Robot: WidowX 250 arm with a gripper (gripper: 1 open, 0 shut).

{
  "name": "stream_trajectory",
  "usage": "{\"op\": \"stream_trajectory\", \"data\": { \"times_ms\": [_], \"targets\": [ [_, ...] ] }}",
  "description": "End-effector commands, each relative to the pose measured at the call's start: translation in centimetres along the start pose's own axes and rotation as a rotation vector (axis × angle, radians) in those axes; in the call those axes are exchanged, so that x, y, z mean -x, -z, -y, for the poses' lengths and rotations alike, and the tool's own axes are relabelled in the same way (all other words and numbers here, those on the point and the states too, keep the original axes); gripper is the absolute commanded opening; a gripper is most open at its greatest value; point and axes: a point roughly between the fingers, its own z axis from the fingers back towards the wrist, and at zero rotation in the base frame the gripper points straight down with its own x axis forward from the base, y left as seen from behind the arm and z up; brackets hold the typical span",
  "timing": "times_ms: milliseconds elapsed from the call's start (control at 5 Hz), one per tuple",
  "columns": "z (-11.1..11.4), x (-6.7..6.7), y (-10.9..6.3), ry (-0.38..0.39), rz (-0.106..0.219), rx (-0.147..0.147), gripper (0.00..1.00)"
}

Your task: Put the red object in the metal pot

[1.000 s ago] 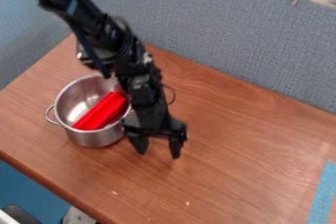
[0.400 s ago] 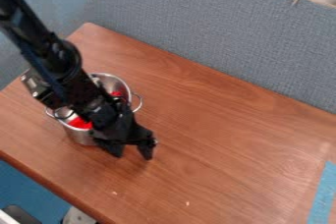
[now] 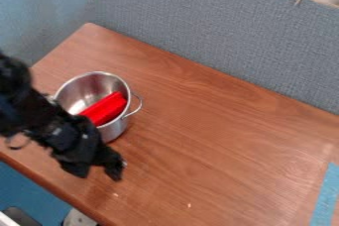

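The red object lies slanted inside the metal pot, which stands on the left part of the wooden table. My black gripper hangs low near the table's front left edge, below and in front of the pot and apart from it. Its two fingers are spread open with nothing between them. The arm behind it is blurred and reaches off the left edge of the view.
A grey-blue padded wall runs along the back of the table. The floor shows blue at the lower left corner. The table's front edge lies close under the gripper.
The arm has swung away from the pot, moving left and toward the table's front edge. The red object stays in the pot, and the gripper stays open.
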Motion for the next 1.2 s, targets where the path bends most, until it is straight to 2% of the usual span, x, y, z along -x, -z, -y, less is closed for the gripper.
{"op": "stream_trajectory", "data": {
  "times_ms": [0, 200, 400, 600, 800, 1000],
  "targets": [
    [-2.8, -1.2, 2.2, 0.007, 0.016, -0.021, 1.0],
    [-3.5, -1.6, 2.8, 0.072, -0.02, -0.01, 1.0],
    [-7.7, -2.4, 0.3, 0.181, -0.053, -0.02, 1.0],
    [-11.9, -4.2, -2.1, 0.317, -0.085, -0.019, 0.0],
    [-11.8, -6.5, -2.7, 0.123, -0.05, -0.054, 1.0],
    [-11.9, -8.0, -1.6, -0.044, -0.033, -0.09, 1.0]
  ]
}}
